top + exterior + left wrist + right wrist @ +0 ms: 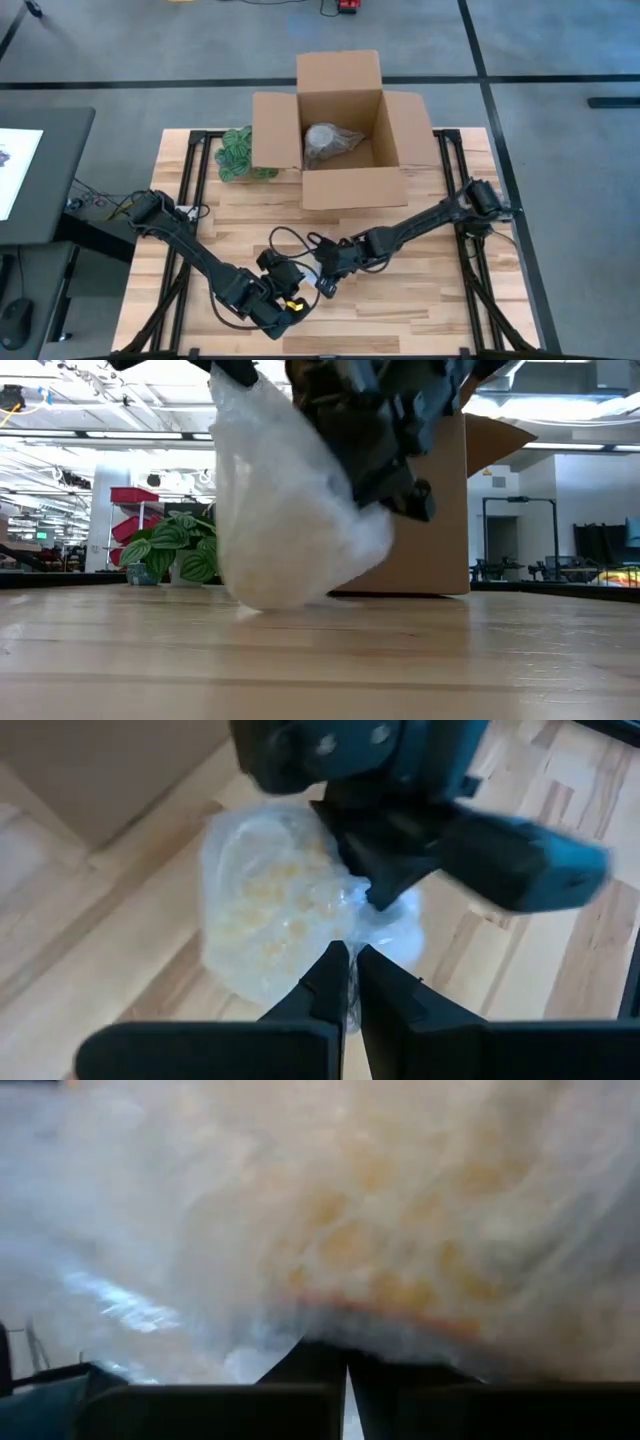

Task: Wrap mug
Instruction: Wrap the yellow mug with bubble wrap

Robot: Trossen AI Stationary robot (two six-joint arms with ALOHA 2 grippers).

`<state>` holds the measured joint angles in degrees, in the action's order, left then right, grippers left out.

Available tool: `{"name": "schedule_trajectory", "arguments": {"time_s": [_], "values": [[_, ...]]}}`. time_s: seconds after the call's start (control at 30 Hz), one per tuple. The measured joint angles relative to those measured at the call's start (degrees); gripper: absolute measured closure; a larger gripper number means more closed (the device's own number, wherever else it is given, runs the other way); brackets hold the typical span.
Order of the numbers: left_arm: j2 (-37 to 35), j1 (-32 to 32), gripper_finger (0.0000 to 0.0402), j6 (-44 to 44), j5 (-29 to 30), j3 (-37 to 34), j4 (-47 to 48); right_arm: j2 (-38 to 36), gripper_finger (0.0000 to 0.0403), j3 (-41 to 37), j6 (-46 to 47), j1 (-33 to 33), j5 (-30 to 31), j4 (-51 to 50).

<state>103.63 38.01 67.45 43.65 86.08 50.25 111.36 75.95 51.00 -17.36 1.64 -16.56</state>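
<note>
While both the left tool (348,970) and right tool (345,1365) pinch the bubble-wrapped mug (290,910) above the desk (420,300), wrapping looks nearly finished; next, tuck the loose end.

Left gripper (348,982) fingers pinched together, right gripper (346,1370) seemingly likewise

Translucent bubble wrap (330,1210) filled nearly the whole frame, with a yellowish, orange-tinged shape showing dimly through it at centre right. At the bottom centre, the right gripper (347,1370) had its two dark fingers pressed together against the wrap.
</note>
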Motion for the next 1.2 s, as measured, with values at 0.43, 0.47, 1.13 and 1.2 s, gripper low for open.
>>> {"name": "schedule_trajectory", "arguments": {"time_s": [0.43, 0.47, 1.13, 1.2], "values": [[-0.57, 3.36, 0.0373, 5.29, -2.40, 0.17, -0.31, 2.83, 0.0403, 4.45, -0.96, 0.19, -1.09, -3.67], [-0.62, 3.33, 0.0359, 5.40, -2.68, 0.20, -0.56, 2.83, 0.0403, 4.38, -0.96, 0.22, -1.09, -3.68], [-9.01, 3.45, 0.0228, 3.54, -12.33, -2.02, 8.59, -0.76, 0.0357, 4.36, -6.11, -3.01, -0.82, -9.29], [-8.68, 2.84, 0.0233, 0.39, -11.34, -3.87, 5.58, -1.66, 0.0343, 4.36, -6.36, -3.40, -0.25, -9.08]]}}
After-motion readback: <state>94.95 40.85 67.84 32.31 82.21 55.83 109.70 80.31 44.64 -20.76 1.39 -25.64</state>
